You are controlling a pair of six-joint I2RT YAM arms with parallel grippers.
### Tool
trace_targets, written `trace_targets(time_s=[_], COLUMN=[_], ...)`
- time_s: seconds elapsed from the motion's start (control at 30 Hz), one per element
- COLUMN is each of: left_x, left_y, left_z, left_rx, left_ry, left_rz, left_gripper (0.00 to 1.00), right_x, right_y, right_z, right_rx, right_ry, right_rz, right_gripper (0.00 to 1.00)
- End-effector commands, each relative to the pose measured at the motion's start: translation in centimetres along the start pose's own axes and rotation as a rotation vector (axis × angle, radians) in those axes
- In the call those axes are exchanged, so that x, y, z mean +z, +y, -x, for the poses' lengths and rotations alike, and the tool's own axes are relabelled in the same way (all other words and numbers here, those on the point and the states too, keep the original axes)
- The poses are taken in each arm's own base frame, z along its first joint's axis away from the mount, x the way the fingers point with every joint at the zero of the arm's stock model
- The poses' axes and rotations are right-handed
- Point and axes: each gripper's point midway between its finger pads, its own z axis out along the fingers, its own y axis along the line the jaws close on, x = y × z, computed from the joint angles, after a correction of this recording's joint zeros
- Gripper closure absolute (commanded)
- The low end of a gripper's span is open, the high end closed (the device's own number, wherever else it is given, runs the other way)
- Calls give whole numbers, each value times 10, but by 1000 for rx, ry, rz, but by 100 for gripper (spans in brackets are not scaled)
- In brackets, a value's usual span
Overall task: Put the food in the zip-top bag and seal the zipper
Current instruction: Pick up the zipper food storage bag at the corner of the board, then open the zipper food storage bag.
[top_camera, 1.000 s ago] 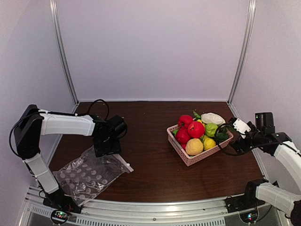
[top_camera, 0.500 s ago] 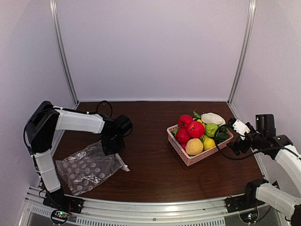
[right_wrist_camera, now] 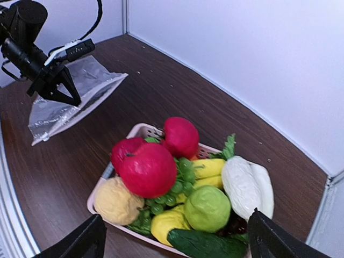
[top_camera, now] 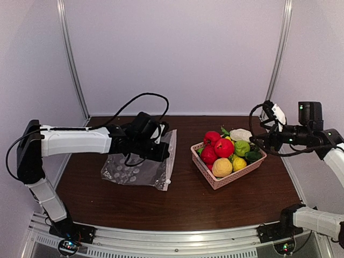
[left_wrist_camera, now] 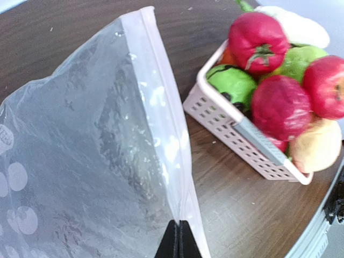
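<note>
The food [top_camera: 226,150] is piled in a pink lattice basket [top_camera: 215,181]: red round ones [right_wrist_camera: 148,169], a green apple [right_wrist_camera: 207,207], a white cabbage-like piece [right_wrist_camera: 244,183] and yellow pieces. My left gripper [top_camera: 160,152] is shut on the zip-top bag [top_camera: 134,171] at its mouth edge. It holds the bag raised left of the basket. The pale zipper [left_wrist_camera: 161,107] runs up from the pinched fingertips [left_wrist_camera: 179,239]. My right gripper [right_wrist_camera: 176,215] hangs open above the basket's right end, with nothing between its fingers.
The basket's wall [left_wrist_camera: 231,134] stands close to the right of the bag's mouth. White enclosure walls [top_camera: 172,54] ring the brown table [top_camera: 177,207]. A black cable [top_camera: 140,99] loops above the left arm.
The left gripper shut on the bag's mouth edge and carried it up and right toward the basket. The right gripper rose and swung over the basket's right end.
</note>
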Motion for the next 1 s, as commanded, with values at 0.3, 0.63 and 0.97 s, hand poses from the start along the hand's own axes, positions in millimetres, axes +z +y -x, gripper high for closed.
trace_targets(time_s=[0.3,0.63,0.97], left_x=[-94,-104,-103], left_y=[-32,-54,-52], left_z=[73,79,76], left_rx=[76,39,58], left_ry=[-447,-462,-460], left_rz=[-191,-315,-308], left_gripper=[100,100,100], right_x=[96,172,198], right_y=[55,121,142], right_z=[118,137,138], right_rx=[329,384,383], right_ry=[-155,-75,-39], right_rz=[341,512,572], right_gripper=[14,33,39])
